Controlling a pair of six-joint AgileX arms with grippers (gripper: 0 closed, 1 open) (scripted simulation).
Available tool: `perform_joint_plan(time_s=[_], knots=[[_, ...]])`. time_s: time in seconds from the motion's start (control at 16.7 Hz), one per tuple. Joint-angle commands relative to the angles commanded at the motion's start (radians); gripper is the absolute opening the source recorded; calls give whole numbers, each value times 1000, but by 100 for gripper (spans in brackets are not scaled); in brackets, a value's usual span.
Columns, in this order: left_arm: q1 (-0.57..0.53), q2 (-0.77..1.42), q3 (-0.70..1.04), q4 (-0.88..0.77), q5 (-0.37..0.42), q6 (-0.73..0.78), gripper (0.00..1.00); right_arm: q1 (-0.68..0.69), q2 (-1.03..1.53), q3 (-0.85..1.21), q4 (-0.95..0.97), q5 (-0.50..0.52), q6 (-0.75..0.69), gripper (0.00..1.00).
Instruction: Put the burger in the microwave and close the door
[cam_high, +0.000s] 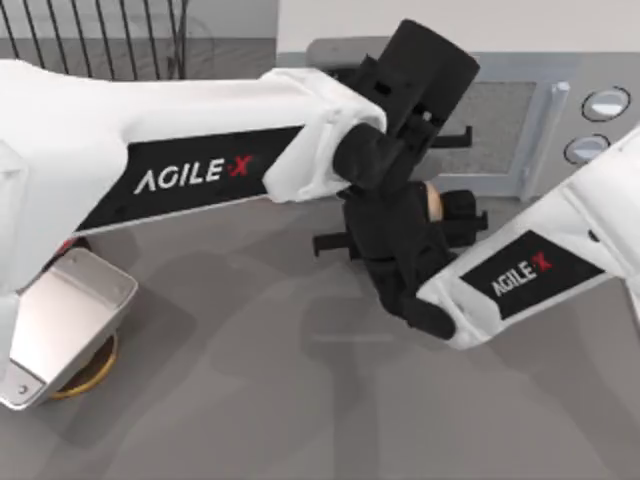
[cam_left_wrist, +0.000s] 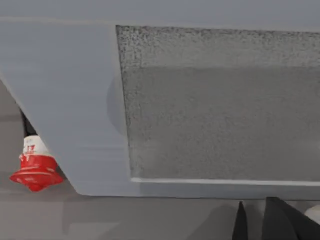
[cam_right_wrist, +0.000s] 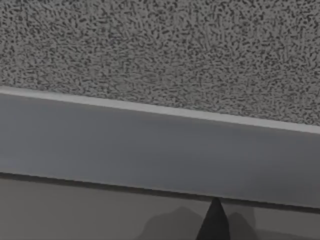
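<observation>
Right gripper (cam_high: 440, 215) — grip unclear | burger (cam_high: 432, 203) seemingly beneath | door (cam_high: 500, 125) shut

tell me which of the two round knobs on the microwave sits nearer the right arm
The lower knob: in the top view it lies just above the right arm's white casing, while the other knob sits farther up the microwave panel.

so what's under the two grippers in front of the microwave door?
A tan sliver of the burger peeks out between the black wrists. The rest is covered, as is the table beneath. The door behind looks shut.

The top view looks down on the table (cam_high: 300, 400) — both wrist views face the door (cam_left_wrist: 210, 120) closely.
</observation>
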Motion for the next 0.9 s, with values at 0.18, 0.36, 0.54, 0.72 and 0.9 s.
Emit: perform_joint_plan(time_s=[0.18,0.36,0.54,0.72,0.9], knots=[[0,18,-48,68,1,0,0,0,0,0,0,0,0,100],[0,19,-51,73,1,0,0,0,0,0,0,0,0,100],[5,-8,16,73,-10,-1,0,0,0,0,0,0,0,100],[-30,46,113,28,-20,-23,0,0,0,0,0,0,0,100],[-70,132,258,-50,-38,-63,0,0,0,0,0,0,0,100]])
